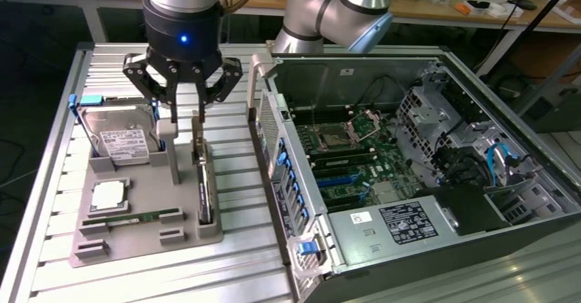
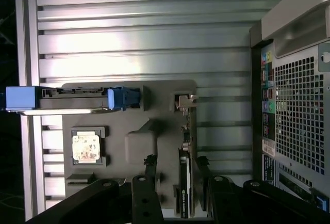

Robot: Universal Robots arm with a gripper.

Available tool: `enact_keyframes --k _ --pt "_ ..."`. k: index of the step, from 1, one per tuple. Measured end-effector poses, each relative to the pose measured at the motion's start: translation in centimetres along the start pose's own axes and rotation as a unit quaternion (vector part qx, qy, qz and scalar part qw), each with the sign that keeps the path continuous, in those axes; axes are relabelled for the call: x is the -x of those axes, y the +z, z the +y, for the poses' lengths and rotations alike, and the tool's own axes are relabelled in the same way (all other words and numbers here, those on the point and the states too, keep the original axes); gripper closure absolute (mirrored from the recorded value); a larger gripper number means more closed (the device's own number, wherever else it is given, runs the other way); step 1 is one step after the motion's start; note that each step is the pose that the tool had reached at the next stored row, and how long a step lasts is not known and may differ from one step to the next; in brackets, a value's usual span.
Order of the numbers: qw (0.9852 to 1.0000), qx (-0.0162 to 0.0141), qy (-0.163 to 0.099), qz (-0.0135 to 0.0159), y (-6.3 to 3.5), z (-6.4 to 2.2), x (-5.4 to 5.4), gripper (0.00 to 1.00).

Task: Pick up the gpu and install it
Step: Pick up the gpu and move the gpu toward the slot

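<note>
Open tool (image 1: 184, 102) hanging over the gpu (image 1: 203, 180)
Its spread fingers (image 2: 150, 163) are above the gpu (image 2: 185, 193) without gripping it; the gpu is standing on edge in the grey holder (image 1: 136, 242) on the desk (image 1: 245, 265), beside the open computer case (image 1: 472, 201).

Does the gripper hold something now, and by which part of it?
Nothing is held. The open gripper hangs over the gpu, which stands on edge in the gray holder.

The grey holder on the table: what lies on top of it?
The gpu stands on edge, beside a hard drive, a processor chip and a green memory stick. The slot of the holder hides the gpu's lower edge.
</note>
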State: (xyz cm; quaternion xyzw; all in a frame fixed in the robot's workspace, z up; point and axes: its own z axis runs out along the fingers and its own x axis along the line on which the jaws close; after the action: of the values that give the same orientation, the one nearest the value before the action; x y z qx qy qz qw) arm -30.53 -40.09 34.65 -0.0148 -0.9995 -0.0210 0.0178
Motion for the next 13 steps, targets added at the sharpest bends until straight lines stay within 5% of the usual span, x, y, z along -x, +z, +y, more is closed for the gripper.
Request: enact_keyframes --k 13 --pt "1.0000 -0.0008 0.000 0.0001 1.14 -0.32 0.87 0.58"
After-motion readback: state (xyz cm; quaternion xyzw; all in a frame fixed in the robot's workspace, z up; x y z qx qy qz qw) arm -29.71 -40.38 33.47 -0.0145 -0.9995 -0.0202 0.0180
